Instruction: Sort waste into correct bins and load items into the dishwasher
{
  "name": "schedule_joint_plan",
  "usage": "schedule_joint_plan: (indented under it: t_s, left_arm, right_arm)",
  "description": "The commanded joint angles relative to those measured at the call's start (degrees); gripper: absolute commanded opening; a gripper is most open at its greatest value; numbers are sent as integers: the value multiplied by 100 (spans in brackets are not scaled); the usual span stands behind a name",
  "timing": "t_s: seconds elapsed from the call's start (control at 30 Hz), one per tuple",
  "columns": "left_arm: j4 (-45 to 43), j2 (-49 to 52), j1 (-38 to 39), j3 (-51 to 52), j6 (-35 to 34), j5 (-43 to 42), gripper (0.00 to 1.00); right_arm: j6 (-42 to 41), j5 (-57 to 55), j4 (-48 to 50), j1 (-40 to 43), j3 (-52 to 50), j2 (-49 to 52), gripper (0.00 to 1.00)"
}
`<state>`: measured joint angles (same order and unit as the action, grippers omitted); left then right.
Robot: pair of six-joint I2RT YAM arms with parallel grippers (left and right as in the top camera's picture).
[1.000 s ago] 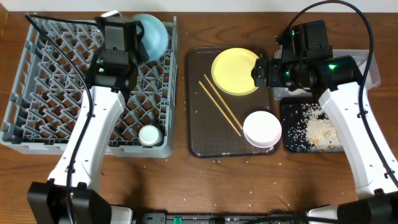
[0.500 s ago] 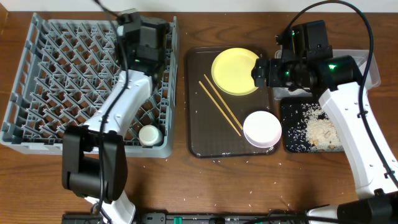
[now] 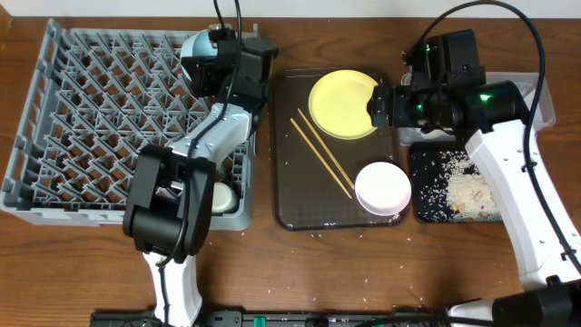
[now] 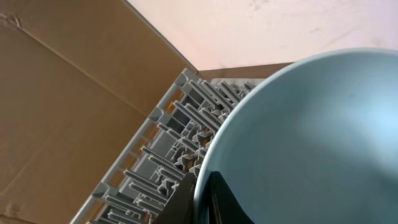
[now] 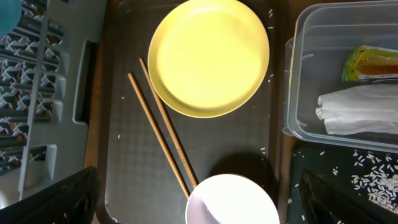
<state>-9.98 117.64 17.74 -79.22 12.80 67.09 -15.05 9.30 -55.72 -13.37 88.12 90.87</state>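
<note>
light blue bowl (image 4: pixel 311 137), smooth, plain

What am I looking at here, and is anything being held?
Two robot arms work at a table. One picture looks down from above; the other two come from cameras on each wrist. On the table sit a grey dish rack with a white cup, a brown tray with a yellow plate, chopsticks and white bowl, a clear tub holding wrappers, and a black tray of rice. The left end effector grips a blue bowl above the rack. The right end effector is open, holding nothing.
</note>
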Motion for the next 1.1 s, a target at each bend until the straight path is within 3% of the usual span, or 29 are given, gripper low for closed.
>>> schedule_joint_plan:
  t_s: [0.0, 0.2, 0.9, 0.97, 1.03, 1.07]
  left_arm:
    - [-216, 35, -63, -42, 461, 310, 7]
    - [-909, 35, -61, -42, 1204, 525, 7]
    - [-518, 37, 363, 111, 1202, 603, 8]
    - [-507, 37, 385, 111, 1202, 608, 14]
    - [-507, 37, 426, 111, 1202, 608, 36]
    - [-507, 37, 455, 111, 1202, 608, 39]
  right_arm:
    - [-33, -28, -7, 17, -9, 22, 99]
    - [-33, -28, -4, 17, -11, 22, 99]
    - [-33, -28, -4, 17, -11, 22, 99]
    - [-33, -28, -4, 17, -9, 22, 99]
    - [-33, -28, -7, 17, -11, 22, 99]
    - [-33, -28, -4, 17, -9, 22, 99]
